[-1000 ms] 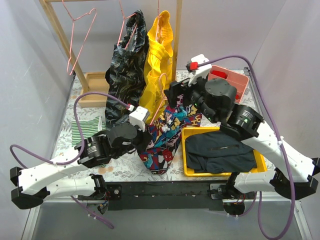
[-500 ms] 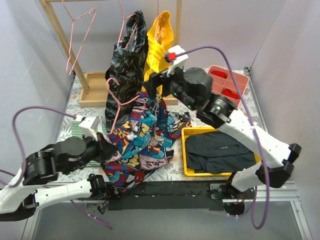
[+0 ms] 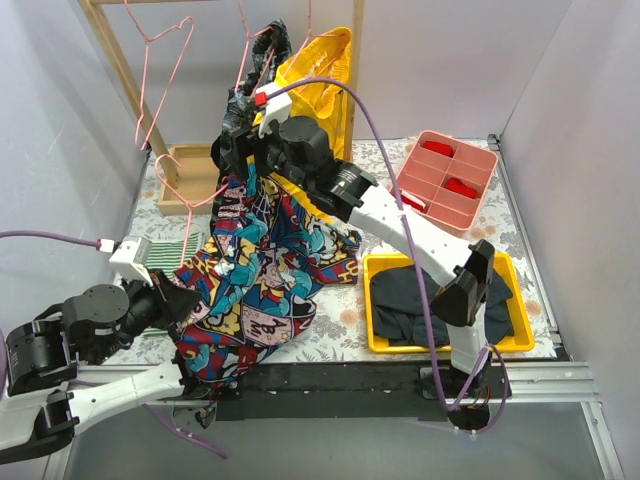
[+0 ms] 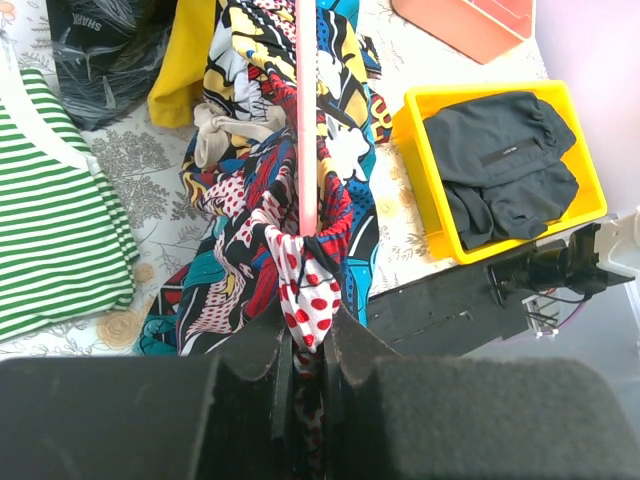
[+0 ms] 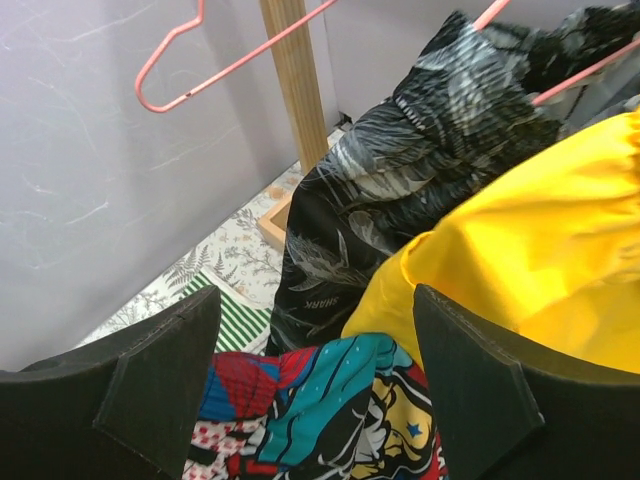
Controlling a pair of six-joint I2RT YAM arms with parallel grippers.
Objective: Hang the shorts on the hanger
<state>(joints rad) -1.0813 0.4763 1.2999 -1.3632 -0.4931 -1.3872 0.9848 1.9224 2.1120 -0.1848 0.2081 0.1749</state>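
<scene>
At front left, left claw (image 4: 305, 345) tight on shorts (image 4: 345, 215) and hanger (image 4: 306, 120); right claw (image 5: 315, 360) agape.

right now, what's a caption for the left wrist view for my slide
Left claw pinching comic-print shorts at the pink hanger wire, yellow bin alongside

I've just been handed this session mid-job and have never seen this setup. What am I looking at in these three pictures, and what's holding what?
This is a robot: a left arm and a right arm bolted at the near edge of the table. The wide picture looks down from above and behind them. The other two come from a camera on each wrist. The left claw is shut on the comic-print shorts, with the pink wire hanger running along the cloth toward it. The right claw, up by the wooden rack, is open and grips nothing. On the table lie a green-striped cloth, a yellow tray holding a dark garment, and a pink compartment tray.
</scene>
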